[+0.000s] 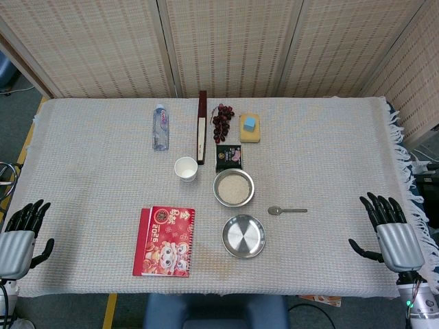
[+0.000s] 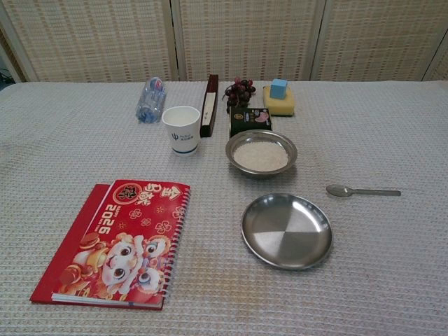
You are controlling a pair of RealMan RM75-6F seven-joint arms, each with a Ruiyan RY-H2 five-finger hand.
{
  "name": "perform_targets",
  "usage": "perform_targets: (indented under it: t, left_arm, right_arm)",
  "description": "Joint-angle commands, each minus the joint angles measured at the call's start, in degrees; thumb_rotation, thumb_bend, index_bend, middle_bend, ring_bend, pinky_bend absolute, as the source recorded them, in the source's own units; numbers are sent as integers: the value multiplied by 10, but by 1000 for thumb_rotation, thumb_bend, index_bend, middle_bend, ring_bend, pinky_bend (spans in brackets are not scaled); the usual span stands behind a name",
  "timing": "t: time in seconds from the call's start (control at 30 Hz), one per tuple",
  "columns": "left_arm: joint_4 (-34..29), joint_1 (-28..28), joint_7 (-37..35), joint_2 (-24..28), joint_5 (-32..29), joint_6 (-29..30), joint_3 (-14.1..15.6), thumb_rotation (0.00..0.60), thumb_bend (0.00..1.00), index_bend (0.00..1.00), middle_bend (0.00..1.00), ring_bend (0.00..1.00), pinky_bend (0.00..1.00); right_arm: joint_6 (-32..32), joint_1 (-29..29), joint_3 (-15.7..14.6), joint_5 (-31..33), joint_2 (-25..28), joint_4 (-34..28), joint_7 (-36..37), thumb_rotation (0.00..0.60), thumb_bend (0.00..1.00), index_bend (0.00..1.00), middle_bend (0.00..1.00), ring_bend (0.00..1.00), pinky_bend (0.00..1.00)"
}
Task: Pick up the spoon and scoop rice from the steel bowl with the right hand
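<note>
Right hand [image 1: 392, 234] rests empty at the worktop's [image 1: 329, 151] near right edge, fingers spread. Farther in and leftward lies the spoon [image 1: 287, 210], handle toward this hand, bowl end toward the steel bowl [image 1: 233, 188] of rice beyond.

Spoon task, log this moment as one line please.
stage: not started | spoon: on table, right of rice bowl | right hand: open, at table edge | left hand: open, idle
</note>
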Motion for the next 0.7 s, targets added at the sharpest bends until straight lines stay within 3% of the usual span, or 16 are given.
perform_targets:
  t: [0.03, 0.23, 0.43, 0.53, 0.63, 0.7]
  left_arm:
    - [-3, 1, 2, 0, 2, 3, 1, 600, 418, 0, 0, 0, 111]
    - [-6, 4, -5, 4, 11, 8, 5, 600, 420, 0, 0, 0, 111]
    - [-6, 3, -11, 6, 13, 3, 7, 600, 420, 0, 0, 0, 111]
    - [-6, 3, -13, 7, 13, 4, 7, 600, 419, 0, 0, 0, 112]
    - [-5, 3, -15, 8, 15, 3, 8, 600, 420, 0, 0, 0, 112]
    - [-6, 3, -17, 9, 16, 1, 9, 600, 420, 0, 0, 0, 112]
  right_arm:
    - [-10, 3, 0, 7, -3, 2, -9, 394, 179, 0, 0, 0, 0]
    - [-49, 25, 2, 20, -23, 10, -69, 478, 179, 0, 0, 0, 0]
    - [-135, 86, 28, 60, -45, 19, -135, 527, 180, 5, 0, 0, 0]
    - [-176, 118, 43, 88, -65, 34, -150, 561, 179, 124, 0, 0, 0]
    - [-210, 144, 53, 105, -86, 55, -146, 568, 187, 283, 0, 0, 0]
    - [-227, 158, 56, 115, -103, 73, -143, 569, 207, 336, 0, 0, 0]
